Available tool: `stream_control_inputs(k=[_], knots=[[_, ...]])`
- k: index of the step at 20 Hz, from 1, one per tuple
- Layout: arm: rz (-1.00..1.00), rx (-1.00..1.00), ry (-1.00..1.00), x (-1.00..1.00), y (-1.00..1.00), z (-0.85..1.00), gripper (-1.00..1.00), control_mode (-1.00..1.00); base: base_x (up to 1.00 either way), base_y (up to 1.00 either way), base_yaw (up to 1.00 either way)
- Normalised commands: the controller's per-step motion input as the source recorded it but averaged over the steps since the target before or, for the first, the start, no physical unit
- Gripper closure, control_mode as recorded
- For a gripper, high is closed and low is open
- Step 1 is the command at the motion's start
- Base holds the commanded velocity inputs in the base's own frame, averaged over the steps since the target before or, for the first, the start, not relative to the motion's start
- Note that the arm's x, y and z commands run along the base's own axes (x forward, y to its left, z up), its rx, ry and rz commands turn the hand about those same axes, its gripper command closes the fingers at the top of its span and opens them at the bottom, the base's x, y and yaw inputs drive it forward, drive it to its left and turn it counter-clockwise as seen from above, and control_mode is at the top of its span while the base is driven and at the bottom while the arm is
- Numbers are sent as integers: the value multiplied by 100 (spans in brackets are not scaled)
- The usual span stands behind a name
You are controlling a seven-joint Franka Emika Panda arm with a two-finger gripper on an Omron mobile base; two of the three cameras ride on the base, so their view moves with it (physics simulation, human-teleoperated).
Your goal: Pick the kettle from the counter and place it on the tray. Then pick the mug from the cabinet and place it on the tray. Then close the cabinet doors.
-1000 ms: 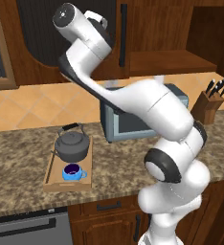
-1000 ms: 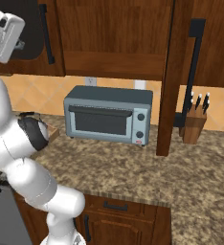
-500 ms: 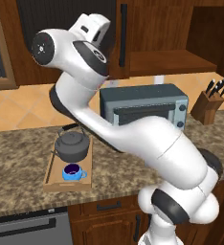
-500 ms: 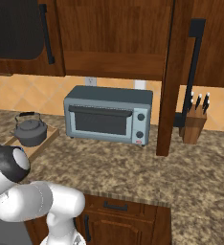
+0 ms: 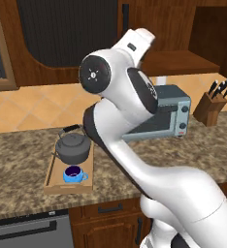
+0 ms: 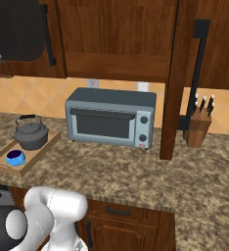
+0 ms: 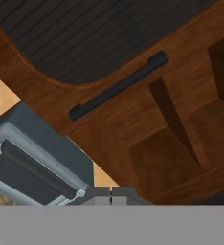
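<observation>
The cabinet (image 6: 116,44) hung over the whole scene. Its left door (image 5: 62,38), the one with the dark mesh panel, looked swung in over its opening. The right door (image 6: 174,78) stood out edge-on toward the room, its black bar handle (image 6: 199,73) facing sideways, so that side stayed open and the bare shelf (image 5: 181,63) showed. I took the door-closing to be the part left to do.

Below ran the counter (image 6: 136,171), with a toaster oven (image 6: 111,117) against the wall and a knife block (image 6: 197,127) further right. The arm (image 5: 120,97) was raised toward the cabinet, hand up near the left door's handle (image 7: 118,86), probably because the doors were its business.

The tray (image 5: 52,174) lay on the counter to the oven's left. The kettle (image 5: 72,147) sat at its far end and the mug (image 5: 74,173) at the near end, close beside the kettle, both apparently delivered.

The gripper (image 7: 110,194) was closed and empty, tips together, perhaps for pushing.
</observation>
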Motion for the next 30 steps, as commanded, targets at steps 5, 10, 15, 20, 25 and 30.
stream_control_inputs(k=[5, 10, 15, 20, 25, 30], knots=[[2, 17, 0, -11, -61, -7, 100, -100, 0, 0, 0], [0, 31, -5, -27, -48, -34, 100, -100, 0, 0, 0], [0, 40, -13, -10, -31, -37, 100, -100, 0, 0, 0], [-1, 33, -2, -10, -42, -13, 100, -100, 0, 0, 0], [-1, 1, 1, 0, -16, -2, 100, -100, 0, 0, 0], [0, 5, 0, 0, -17, -10, 100, -100, 0, 0, 0]])
